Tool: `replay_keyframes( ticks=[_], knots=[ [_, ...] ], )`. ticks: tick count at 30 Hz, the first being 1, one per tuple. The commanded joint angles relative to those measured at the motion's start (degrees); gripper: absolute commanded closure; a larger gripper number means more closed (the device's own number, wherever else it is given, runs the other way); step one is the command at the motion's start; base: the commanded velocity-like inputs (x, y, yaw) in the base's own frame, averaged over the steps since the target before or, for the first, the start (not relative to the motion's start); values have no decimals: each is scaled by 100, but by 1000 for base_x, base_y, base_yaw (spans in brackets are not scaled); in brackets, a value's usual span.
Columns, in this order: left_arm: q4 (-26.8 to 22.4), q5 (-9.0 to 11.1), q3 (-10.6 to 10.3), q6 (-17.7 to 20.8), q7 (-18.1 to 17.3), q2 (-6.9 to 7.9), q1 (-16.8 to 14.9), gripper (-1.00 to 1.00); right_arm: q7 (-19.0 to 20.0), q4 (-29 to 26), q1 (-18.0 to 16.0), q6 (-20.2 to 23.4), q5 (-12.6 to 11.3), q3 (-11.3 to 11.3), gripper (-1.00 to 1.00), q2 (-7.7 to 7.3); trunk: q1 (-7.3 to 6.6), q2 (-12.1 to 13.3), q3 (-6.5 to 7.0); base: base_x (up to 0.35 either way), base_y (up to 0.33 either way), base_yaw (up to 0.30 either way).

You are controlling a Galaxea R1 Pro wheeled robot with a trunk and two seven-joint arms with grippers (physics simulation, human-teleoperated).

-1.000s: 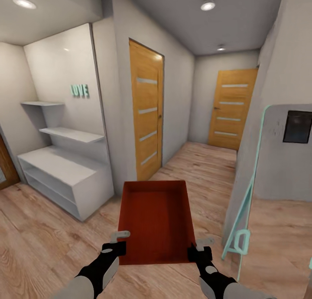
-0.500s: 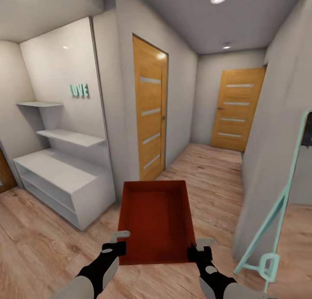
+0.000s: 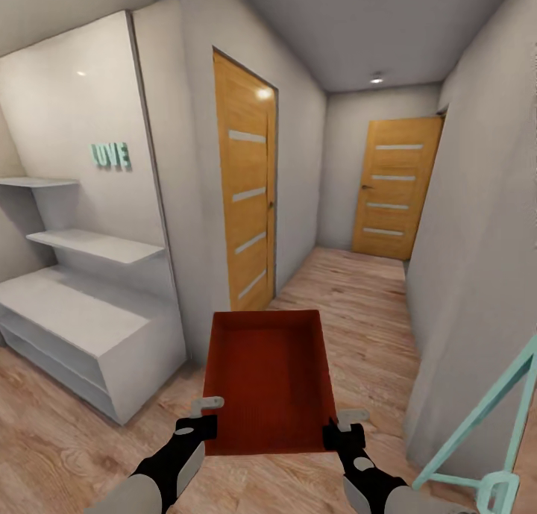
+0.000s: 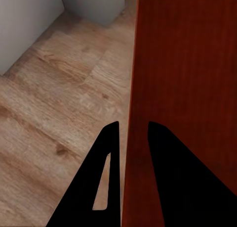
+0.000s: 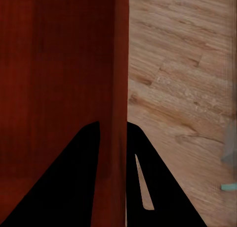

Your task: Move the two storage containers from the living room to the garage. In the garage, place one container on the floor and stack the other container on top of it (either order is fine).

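One orange-red open-top storage container (image 3: 268, 380) is held level in front of me above the light wood plank floor. My left gripper (image 3: 200, 418) is shut on its left wall at the near corner. My right gripper (image 3: 344, 427) is shut on its right wall at the near corner. In the left wrist view, the thin wall of the container (image 4: 187, 88) runs between the two dark fingers of the left gripper (image 4: 132, 130). The right wrist view shows the container (image 5: 59, 78) clamped the same way by the right gripper (image 5: 113, 125). The living room and the garage are out of view.
A hallway of wood planks (image 3: 358, 305) runs ahead to an open wooden door (image 3: 391, 189). A shut wooden door (image 3: 246, 193) stands on the left wall. A white shelf unit (image 3: 82, 320) sits at the left, a grey wall (image 3: 477, 260) and a teal frame (image 3: 485, 439) at the right.
The camera has moved forward into the hallway: the shelf unit has slid left and the teal frame down to the right edge. The container stays in both grippers as before.
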Motion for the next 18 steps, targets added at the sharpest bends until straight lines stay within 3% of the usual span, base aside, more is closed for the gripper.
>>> replay_keyframes(
  ticks=[1, 18],
  knots=[
    [-26, -2, 58, 39, 64, 7, -3, 100, -72, 17, -6, -52, -184, -148, 100, 0, 4, -6, -8, 322, 162, -261],
    [-26, -5, 58, 37, 64, 9, -3, 100, -72, 17, -6, -52, -184, -148, 100, 0, 4, -6, -8, 322, 162, -262]
  ],
)
